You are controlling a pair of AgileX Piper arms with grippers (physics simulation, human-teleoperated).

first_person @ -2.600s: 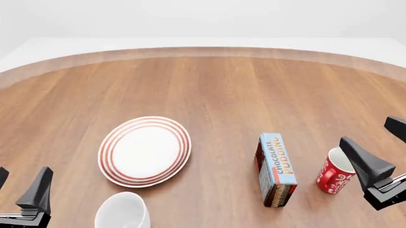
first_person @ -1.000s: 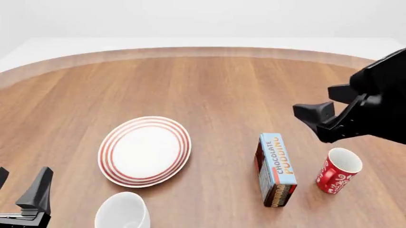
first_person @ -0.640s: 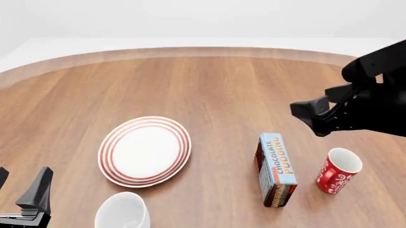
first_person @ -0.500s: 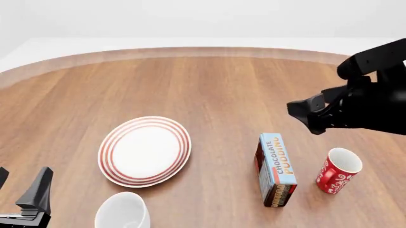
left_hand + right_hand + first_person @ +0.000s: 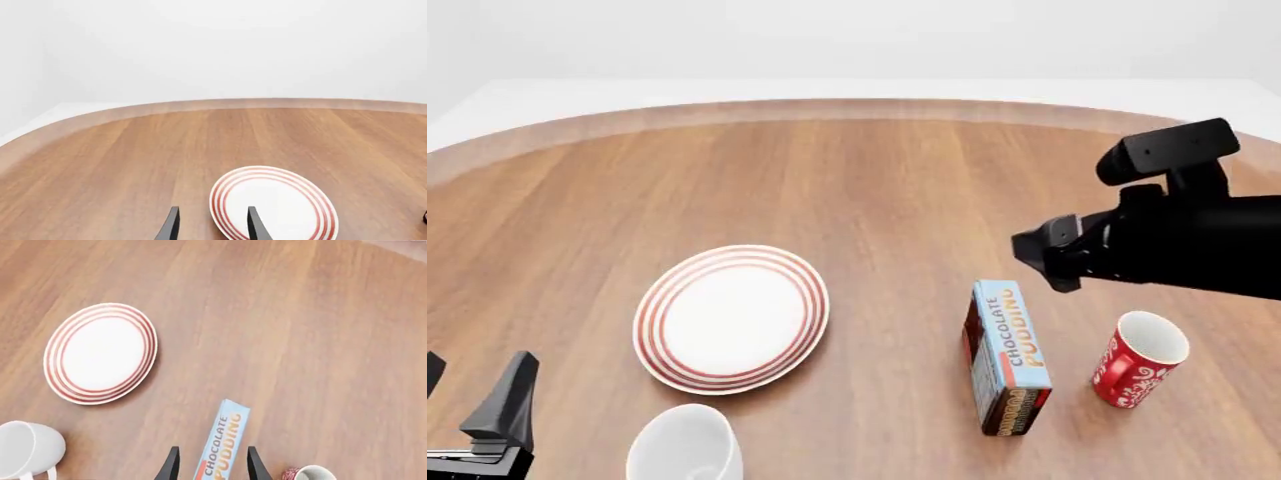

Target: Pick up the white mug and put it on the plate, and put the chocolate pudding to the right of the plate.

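Observation:
The white mug [image 5: 685, 445] stands at the table's front edge, just in front of the red-ringed plate [image 5: 731, 318]. The chocolate pudding [image 5: 1008, 355] lies to the right of the plate, its long side running front to back. My right gripper [image 5: 1049, 257] hovers open above the box's far end, holding nothing. In the right wrist view the pudding [image 5: 222, 444] shows between the fingertips [image 5: 169, 466], with the plate [image 5: 100, 352] and white mug [image 5: 30, 449] also in sight. My left gripper [image 5: 467, 395] rests open at the front left, beside the mug. The left wrist view shows the plate [image 5: 273, 205].
A red mug [image 5: 1138, 358] with a white swirl pattern stands just right of the pudding box, close under the right arm. It also shows in the right wrist view as the red mug [image 5: 305, 473]. The wooden table's curved far edge [image 5: 854, 108] runs across the back.
The right arm rose from the front right edge and swung left, and its gripper now sits lower and nearer the pudding box. The left arm and all objects stayed put.

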